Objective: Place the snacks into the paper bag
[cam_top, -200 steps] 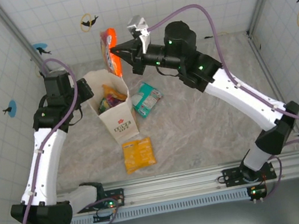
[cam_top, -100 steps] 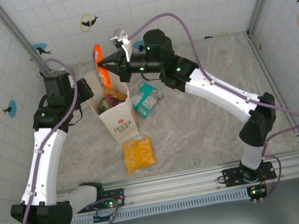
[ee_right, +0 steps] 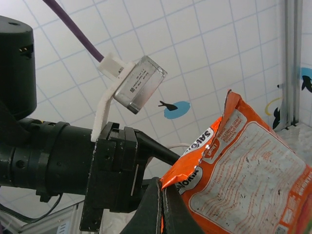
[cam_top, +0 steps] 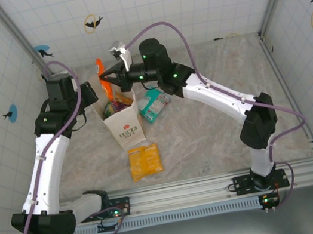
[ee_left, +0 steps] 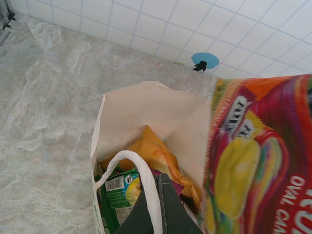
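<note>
The white paper bag (cam_top: 125, 127) stands open at centre left, with snacks (cam_top: 115, 105) inside. In the left wrist view I look into the bag (ee_left: 141, 107): a green packet (ee_left: 117, 195), an orange-yellow packet (ee_left: 148, 148) and a bit of purple. My left gripper (cam_top: 93, 95) (ee_left: 161, 178) is shut on the bag's white cord handle (ee_left: 145, 178). My right gripper (cam_top: 108, 74) (ee_right: 162, 183) is shut on the corner of an orange-red candy packet (cam_top: 102, 81) (ee_right: 243, 175) (ee_left: 258, 161), which hangs over the bag's far rim.
A teal packet (cam_top: 153, 104) lies on the marble table just right of the bag. An orange-yellow packet (cam_top: 145, 160) lies in front of the bag. Tiled walls close the back and both sides.
My right arm has swung left, carrying the orange-red packet from behind the bag to over its far rim, and the packet now hangs edge-on. The left arm and the bag have stayed put.
</note>
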You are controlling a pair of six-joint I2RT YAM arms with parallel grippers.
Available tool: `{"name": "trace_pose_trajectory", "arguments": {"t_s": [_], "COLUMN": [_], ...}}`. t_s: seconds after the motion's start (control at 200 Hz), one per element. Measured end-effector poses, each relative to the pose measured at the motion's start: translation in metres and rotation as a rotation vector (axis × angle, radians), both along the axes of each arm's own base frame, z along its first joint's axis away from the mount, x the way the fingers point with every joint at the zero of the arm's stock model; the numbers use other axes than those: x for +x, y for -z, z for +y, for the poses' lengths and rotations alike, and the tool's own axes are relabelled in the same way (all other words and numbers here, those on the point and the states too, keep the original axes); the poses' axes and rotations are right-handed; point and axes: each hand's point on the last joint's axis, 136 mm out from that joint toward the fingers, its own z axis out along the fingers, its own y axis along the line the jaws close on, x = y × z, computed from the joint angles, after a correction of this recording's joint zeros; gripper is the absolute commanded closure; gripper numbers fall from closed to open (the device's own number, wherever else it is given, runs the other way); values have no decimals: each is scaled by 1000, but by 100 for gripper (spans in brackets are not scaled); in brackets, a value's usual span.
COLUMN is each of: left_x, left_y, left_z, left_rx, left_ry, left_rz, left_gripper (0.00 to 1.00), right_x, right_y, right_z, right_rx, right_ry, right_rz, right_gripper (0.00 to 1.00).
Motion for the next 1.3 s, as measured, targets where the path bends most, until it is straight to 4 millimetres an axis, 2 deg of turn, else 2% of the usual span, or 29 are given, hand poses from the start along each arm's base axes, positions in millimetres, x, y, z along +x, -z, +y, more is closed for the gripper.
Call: {"name": "trace_pose_trajectory", "arguments": {"t_s": [0.075, 0.12, 0.19, 0.25, 0.295, 0.52, 0.63, 0.746, 0.841, 0.881, 0.931, 0.981, 1.041, 1.301], "left_x": [0, 0, 0, 0, 0, 0, 0, 0, 0, 0, 0, 0, -1, -9], "left_y": [0, 0, 0, 0, 0, 0, 0, 0, 0, 0, 0, -1, -1, 1], "left_z": [0, 0, 0, 0, 0, 0, 0, 0, 0, 0, 0, 0, 0, 4], "left_rx": [0, 0, 0, 0, 0, 0, 0, 0, 0, 0, 0, 0, -1, 3], "left_ry": [0, 0, 0, 0, 0, 0, 0, 0, 0, 1, 1, 1, 0, -9], "left_rz": [0, 0, 0, 0, 0, 0, 0, 0, 0, 0, -1, -2, -7, -19], "left_gripper": [100, 100, 100, 100, 100, 100, 100, 100, 100, 100, 90, 86, 81, 78], "right_x": [1, 2, 3, 5, 7, 22, 17, 7, -2, -8, -15, -22, -34, -85], "right_y": [5, 7, 11, 12, 11, 10, 5, -5, 0, 8, 25, 45, 76, 224], "right_z": [2, 3, 4, 4, 3, -13, -31, -41, -50, -55, -63, -73, -87, -133], "right_rx": [-5, -9, -14, -18, -22, -64, -72, -62, -75, -91, -116, -141, -182, -361], "right_ry": [-3, -4, -3, 3, 19, 139, 184, 202, 213, 218, 225, 235, 239, 295], "right_rz": [10, 15, 27, 18, 18, -24, -41, -62, -56, -39, -6, 37, 117, 555], "right_gripper": [100, 97, 81, 62, 56, 54, 55, 55, 54, 54, 52, 52, 51, 50]}}
